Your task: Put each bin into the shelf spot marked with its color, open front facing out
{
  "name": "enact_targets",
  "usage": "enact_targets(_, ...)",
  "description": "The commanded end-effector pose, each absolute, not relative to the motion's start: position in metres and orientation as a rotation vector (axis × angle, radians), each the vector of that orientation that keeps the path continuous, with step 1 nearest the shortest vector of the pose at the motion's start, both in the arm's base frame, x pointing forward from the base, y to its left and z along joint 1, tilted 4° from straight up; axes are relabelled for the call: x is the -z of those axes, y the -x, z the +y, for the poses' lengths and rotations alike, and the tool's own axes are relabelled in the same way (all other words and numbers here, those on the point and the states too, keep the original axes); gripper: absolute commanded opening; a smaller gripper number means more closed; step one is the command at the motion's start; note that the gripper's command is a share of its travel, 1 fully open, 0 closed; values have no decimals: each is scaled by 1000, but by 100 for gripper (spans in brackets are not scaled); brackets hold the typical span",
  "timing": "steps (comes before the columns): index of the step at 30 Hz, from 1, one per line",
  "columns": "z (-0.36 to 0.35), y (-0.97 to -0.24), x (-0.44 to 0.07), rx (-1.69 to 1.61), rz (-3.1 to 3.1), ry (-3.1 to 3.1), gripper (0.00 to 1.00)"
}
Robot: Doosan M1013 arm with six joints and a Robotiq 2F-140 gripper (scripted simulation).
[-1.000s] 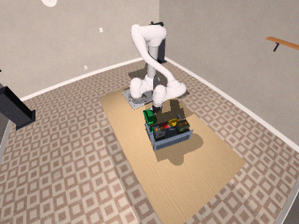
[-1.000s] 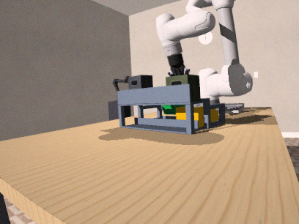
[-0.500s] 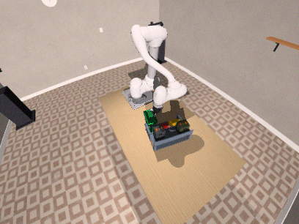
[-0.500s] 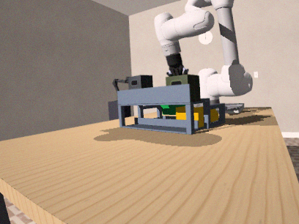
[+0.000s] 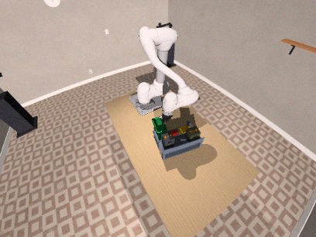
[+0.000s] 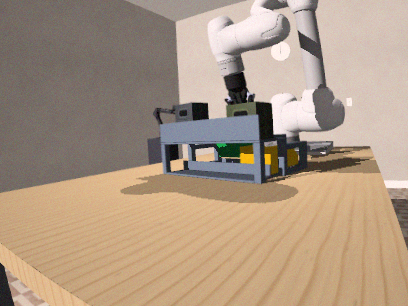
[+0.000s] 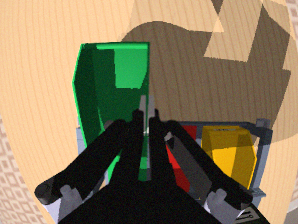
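Plain grey walls [image 5: 124,50] [image 6: 90,75] stand round the pale wooden bench [image 5: 221,190] [image 6: 200,240] [image 7: 35,50], and here's the tool [image 5: 166,119] [image 6: 240,101] [image 7: 147,103] pointing down near the blue-grey shelf [image 5: 182,151] [image 6: 210,130] [image 7: 265,155]! Its fingers are all but fully closed, and they look to be pinching the thin side wall of the green bin [image 5: 158,125] [image 6: 231,150] [image 7: 90,85].

That bin lies directly below the tool and out to one side, partly in the shelf, much of it jutting out. Danger here: so slim a hold could let the bin swivel as it's pushed, jamming a corner on the shelf's post or lip. Tip it too far to duck the low board, and any parts could slide out. A sideways drift might also knock the red bin [image 5: 174,133] [image 7: 186,134], just beside the tool, with the yellow bin [image 5: 183,130] [image 6: 260,156] [image 7: 225,155] beyond it.

What a bright thing, this green one: glossy, angular, its inside half in shadow, half sunlit! Whether parts lie in it, I can't tell.
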State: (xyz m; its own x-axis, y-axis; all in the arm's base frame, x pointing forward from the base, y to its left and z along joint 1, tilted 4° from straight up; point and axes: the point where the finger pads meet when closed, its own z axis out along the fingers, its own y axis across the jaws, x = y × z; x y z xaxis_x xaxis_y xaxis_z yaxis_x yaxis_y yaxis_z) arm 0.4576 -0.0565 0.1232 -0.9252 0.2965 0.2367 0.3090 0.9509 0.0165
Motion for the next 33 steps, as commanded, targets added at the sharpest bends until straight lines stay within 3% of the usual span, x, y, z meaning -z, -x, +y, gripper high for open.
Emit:
enact_targets(1, -58, -462, -125, 84, -2866, 449, 10)
enact_targets(33, -69, -493, -127, 84, -2865, 449, 10)
